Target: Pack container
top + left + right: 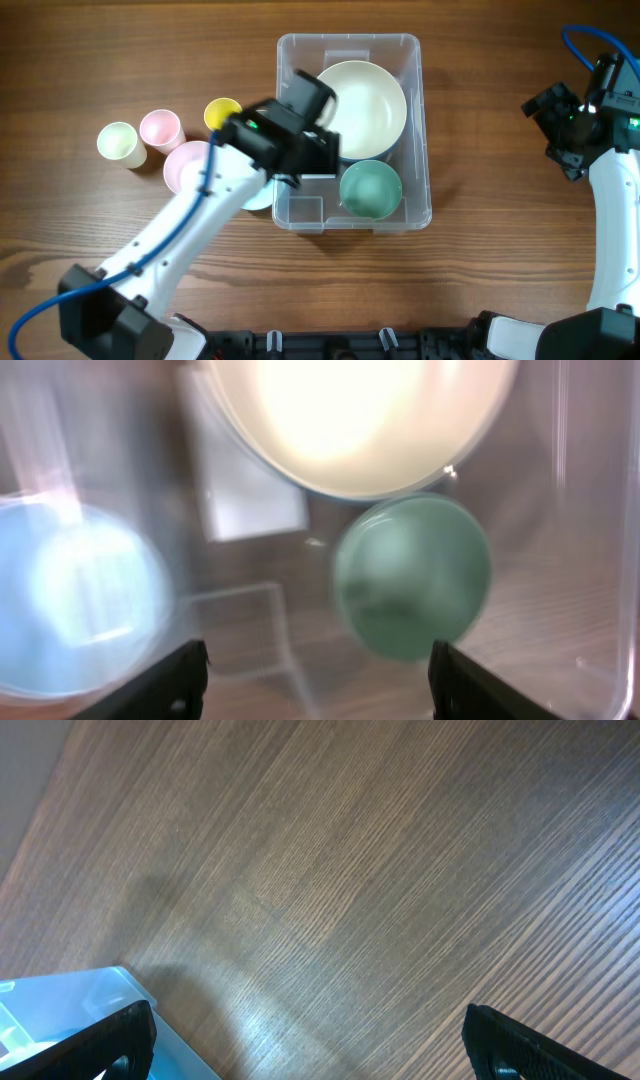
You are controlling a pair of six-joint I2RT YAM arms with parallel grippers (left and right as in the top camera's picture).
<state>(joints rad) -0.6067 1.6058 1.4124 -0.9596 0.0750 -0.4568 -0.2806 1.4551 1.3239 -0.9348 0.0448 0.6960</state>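
Note:
The clear rectangular container (415, 110) sits at the table's middle. Inside it lie a large cream bowl (365, 100) and a green bowl (371, 188). My left gripper (300, 135) hovers over the container's left part, open and empty. In the left wrist view the cream bowl (360, 420), the green bowl (412, 575), the white label (250, 495) and a light blue bowl (75, 600) outside the wall show, blurred. My right gripper (565, 125) is open and empty over bare table at the far right.
Left of the container stand a yellow cup (221, 113), a pink cup (160, 128), a pale green cup (118, 142) and a pink bowl (185, 165). The container's corner (60, 1010) shows in the right wrist view.

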